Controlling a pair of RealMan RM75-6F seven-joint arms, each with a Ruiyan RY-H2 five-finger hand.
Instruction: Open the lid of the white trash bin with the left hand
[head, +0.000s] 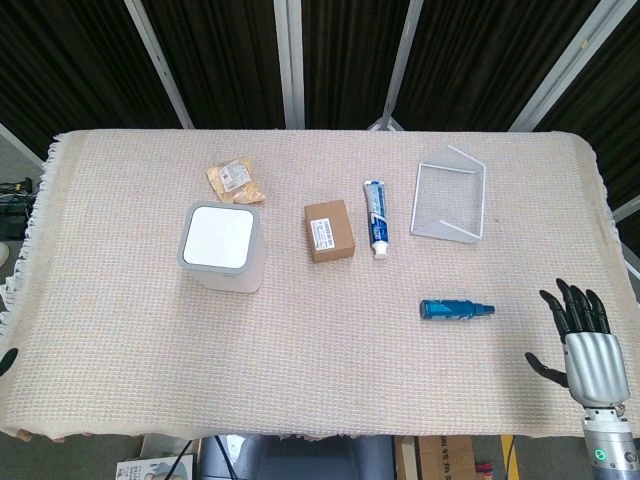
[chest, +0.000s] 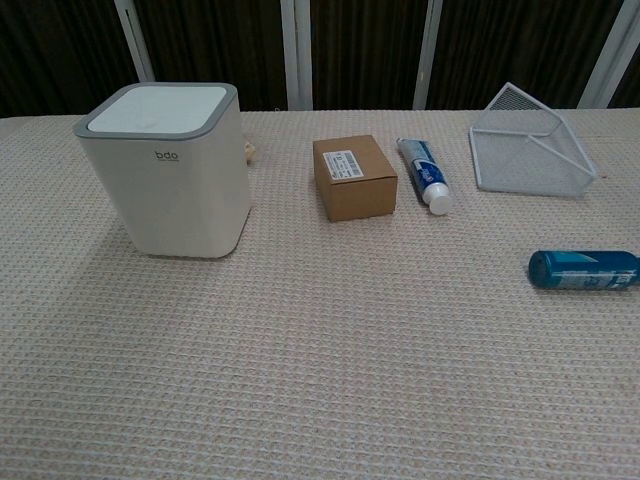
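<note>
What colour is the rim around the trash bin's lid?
Grey, framing the white lid of the trash bin; clearest in the chest view.

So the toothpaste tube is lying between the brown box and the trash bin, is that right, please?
Not quite: the toothpaste tube lies between the brown box and the wire basket, not the trash bin, which stands on the box's other side. The head view shows it.

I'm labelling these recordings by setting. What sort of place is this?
Probably a lab or test bench rather than a home: a table covered with a woven cloth, dark panels behind, and unrelated household items laid out apart, such as a white trash bin, a toothpaste tube and a wire basket.
</note>
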